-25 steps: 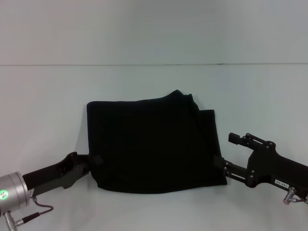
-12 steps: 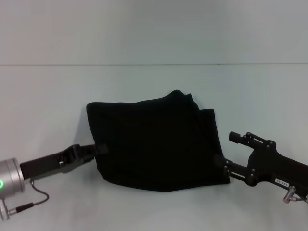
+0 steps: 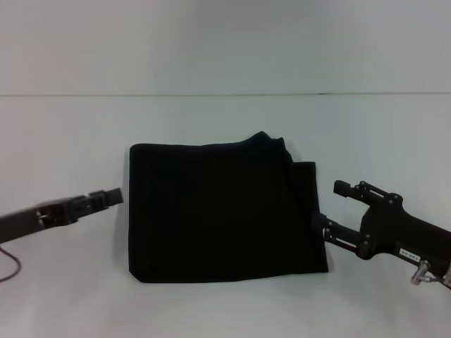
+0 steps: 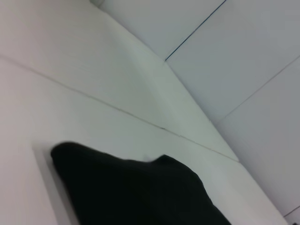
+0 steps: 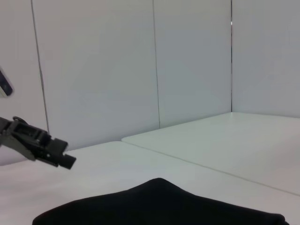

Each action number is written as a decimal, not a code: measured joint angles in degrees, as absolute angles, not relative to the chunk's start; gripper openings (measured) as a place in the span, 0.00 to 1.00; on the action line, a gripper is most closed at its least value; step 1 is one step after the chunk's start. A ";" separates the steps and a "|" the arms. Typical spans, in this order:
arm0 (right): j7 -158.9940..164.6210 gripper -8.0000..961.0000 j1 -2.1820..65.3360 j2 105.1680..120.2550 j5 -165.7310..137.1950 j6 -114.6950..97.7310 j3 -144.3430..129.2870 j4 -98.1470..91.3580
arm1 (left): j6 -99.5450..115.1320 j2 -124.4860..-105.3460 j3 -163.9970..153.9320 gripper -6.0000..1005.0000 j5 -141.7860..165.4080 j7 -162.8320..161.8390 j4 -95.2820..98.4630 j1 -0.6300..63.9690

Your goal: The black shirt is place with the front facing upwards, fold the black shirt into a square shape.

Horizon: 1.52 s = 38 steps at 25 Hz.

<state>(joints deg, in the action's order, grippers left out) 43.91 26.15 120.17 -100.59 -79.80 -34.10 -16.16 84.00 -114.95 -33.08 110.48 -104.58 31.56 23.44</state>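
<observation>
The left gripper [image 3: 113, 196] hangs just beside the left edge of the black shirt [image 3: 222, 211], apart from the cloth and holding nothing. I cannot tell how far its jaws are parted, because the head view shows them only from the side. In the right wrist view the same gripper [image 5: 65, 159] appears farther off, above the table [image 5: 225, 154] and beyond the shirt [image 5: 159, 204], with free space between them.

The right gripper [image 3: 317, 224] is at the right edge of the shirt, at or touching the cloth low on that side. Its lower fingertip merges with the black fabric, but its jaws are wide open and not gripping the edge.

The shirt lies flat in the middle of the white table [image 3: 63, 134], folded into a nearly square shape, plain black on top. One rounded fold sticks out at the far right corner. A white wall [image 3: 225, 42] stands behind the table. The left wrist view shows only the shirt's [image 4: 136, 192] dark edge on the table [image 4: 70, 122].
</observation>
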 joint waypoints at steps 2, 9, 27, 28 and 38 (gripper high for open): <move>43.85 0.81 26.45 120.21 -100.57 -79.83 -34.10 -16.16 | 86.13 -115.00 -31.72 0.36 110.34 -99.99 33.52 22.44; 40.82 0.81 27.67 120.23 -100.84 -80.32 -34.70 -15.08 | 94.14 -117.50 -26.52 0.78 109.86 -72.33 34.59 18.71; 34.96 0.81 24.12 120.15 -100.70 -77.64 -34.15 -10.14 | 93.39 -119.57 -24.40 0.94 112.35 -53.27 28.01 12.97; 34.95 0.81 24.11 120.14 -100.74 -77.51 -34.14 -10.13 | 92.82 -119.56 -24.43 0.94 112.46 -53.44 27.97 13.08; 34.92 0.81 24.19 120.14 -100.95 -76.19 -34.17 -10.11 | 88.88 -119.53 -24.89 0.94 115.20 -55.89 27.95 14.01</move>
